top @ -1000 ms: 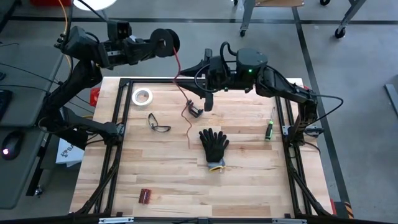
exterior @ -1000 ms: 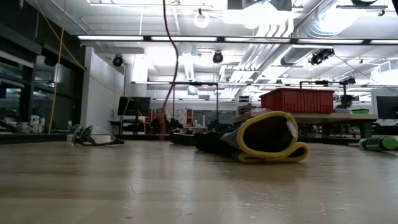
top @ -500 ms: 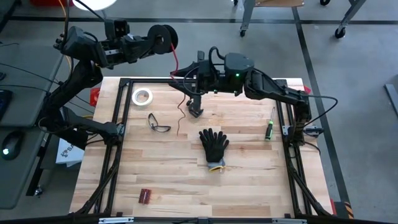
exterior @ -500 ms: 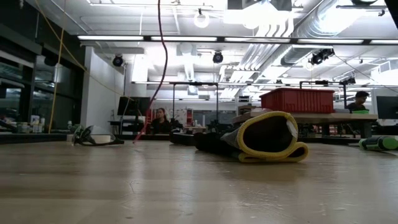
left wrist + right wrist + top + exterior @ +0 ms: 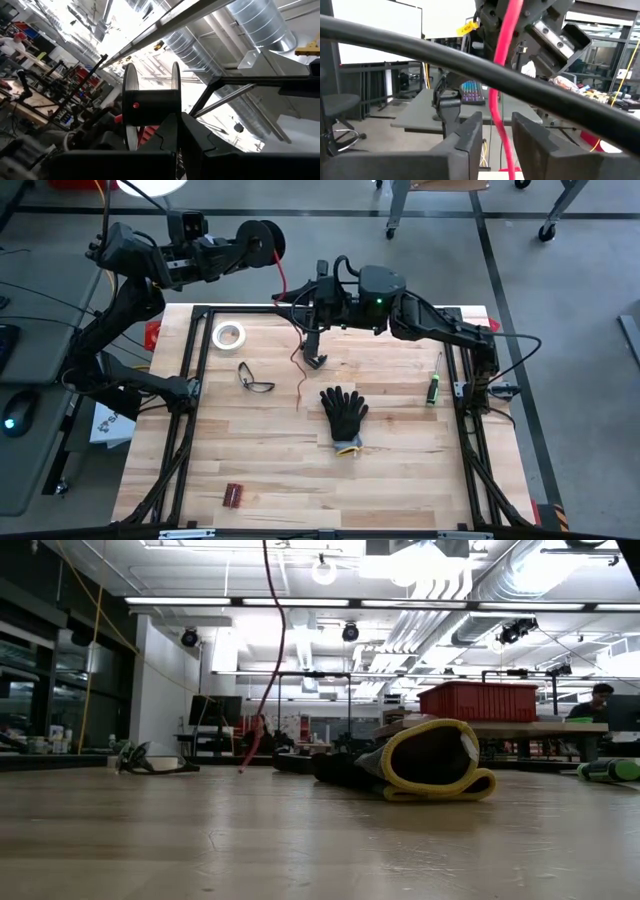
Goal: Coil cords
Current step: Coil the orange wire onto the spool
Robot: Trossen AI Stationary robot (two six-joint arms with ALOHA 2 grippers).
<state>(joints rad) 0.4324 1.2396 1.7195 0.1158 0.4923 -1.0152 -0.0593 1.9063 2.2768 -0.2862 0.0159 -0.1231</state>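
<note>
A small black spool (image 5: 262,242) is in my left gripper (image 5: 240,248), high up beyond the table's far edge. It also shows in the left wrist view (image 5: 150,102). A thin red cord (image 5: 284,288) runs from the spool down to my right gripper (image 5: 314,358), which hovers over the table's far middle. The cord hangs on toward the tabletop, and its free end (image 5: 243,764) is close to the wood. In the right wrist view the cord (image 5: 496,100) passes through the gap of my open right gripper (image 5: 497,127). I cannot tell whether it touches a finger. My left gripper is shut on the spool. One finger (image 5: 175,132) stands against the spool's core between the two round flanges (image 5: 131,95); the other finger is outside one flange. The spool is held clear in the air with its axle level, and the cord leaves it downward.
On the table lie a white tape ring (image 5: 228,335), safety glasses (image 5: 255,378), a black glove with a yellow cuff (image 5: 344,412), a green-handled screwdriver (image 5: 434,388) and a small dark red object (image 5: 234,495). Black frame rails (image 5: 185,380) border the table. A person sits in the room behind it.
My right gripper has gone toward the table's left and far edge, following the cord toward the spool. The hanging part of the cord has swung left and back, and its free end has shifted over the wood. The spool has hardly moved.
</note>
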